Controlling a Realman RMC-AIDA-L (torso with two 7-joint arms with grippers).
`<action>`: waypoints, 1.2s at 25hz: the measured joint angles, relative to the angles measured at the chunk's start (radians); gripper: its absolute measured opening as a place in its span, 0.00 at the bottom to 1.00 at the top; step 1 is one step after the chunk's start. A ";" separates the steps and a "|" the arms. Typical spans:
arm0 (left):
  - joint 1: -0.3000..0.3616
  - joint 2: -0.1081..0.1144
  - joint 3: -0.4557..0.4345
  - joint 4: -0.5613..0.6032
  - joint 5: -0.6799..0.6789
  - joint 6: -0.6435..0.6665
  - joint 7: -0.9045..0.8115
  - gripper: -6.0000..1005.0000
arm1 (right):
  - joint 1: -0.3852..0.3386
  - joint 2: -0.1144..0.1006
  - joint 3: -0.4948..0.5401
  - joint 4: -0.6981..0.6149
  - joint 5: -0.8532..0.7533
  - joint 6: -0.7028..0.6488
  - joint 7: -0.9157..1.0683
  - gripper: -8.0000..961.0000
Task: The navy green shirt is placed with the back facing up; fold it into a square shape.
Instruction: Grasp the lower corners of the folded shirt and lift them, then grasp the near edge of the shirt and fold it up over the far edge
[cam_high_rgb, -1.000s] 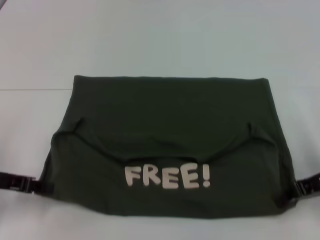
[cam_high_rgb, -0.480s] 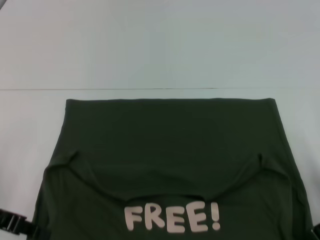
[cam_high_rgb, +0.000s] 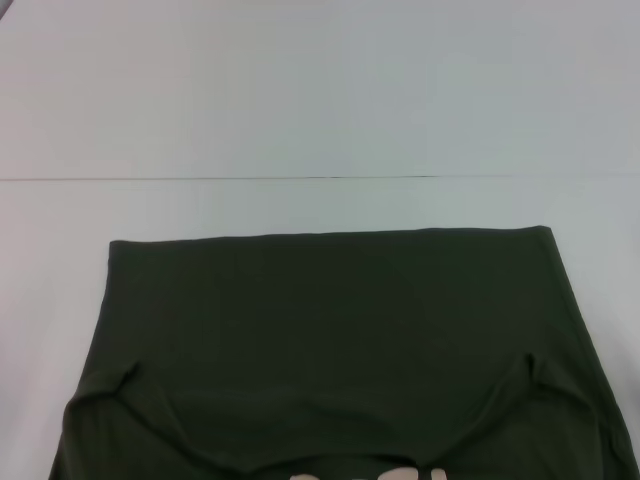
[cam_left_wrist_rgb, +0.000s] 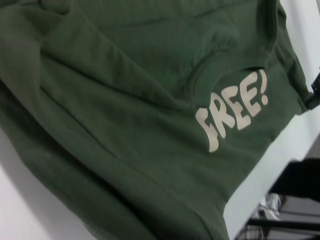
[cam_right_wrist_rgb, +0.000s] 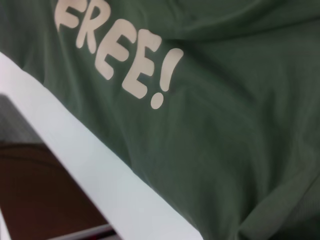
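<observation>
Can't tell what either set of jaws is doing: neither arm's in the head view, only a dark bit of the right gripper (cam_left_wrist_rgb: 315, 95) at the shirt's edge in the left wrist view. Navy green shirt (cam_high_rgb: 340, 350) lying partly folded on the white tabletop (cam_high_rgb: 320, 110), "FREE!" lettering (cam_left_wrist_rgb: 232, 112) facing up near the front edge. Looks soft, floppy, light, so probably best pinched at the side hems or corners, both layers together.

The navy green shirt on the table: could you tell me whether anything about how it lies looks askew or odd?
Yes. The navy green shirt lies folded, but its far edge slopes and its sides flare toward the robot, so it is no square. The off-white "FREE!" lettering faces up, and small puckers mark the fold at each side.
</observation>
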 joint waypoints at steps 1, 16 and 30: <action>0.000 0.000 0.002 -0.001 0.010 0.012 0.000 0.04 | -0.002 0.002 -0.005 0.000 0.000 -0.007 -0.009 0.04; 0.001 -0.005 0.028 -0.052 0.087 0.067 0.013 0.05 | -0.015 0.028 -0.073 -0.001 -0.006 -0.042 -0.053 0.04; -0.008 -0.003 0.002 -0.060 0.087 0.070 0.016 0.06 | -0.024 0.036 -0.052 0.000 -0.007 -0.056 -0.079 0.04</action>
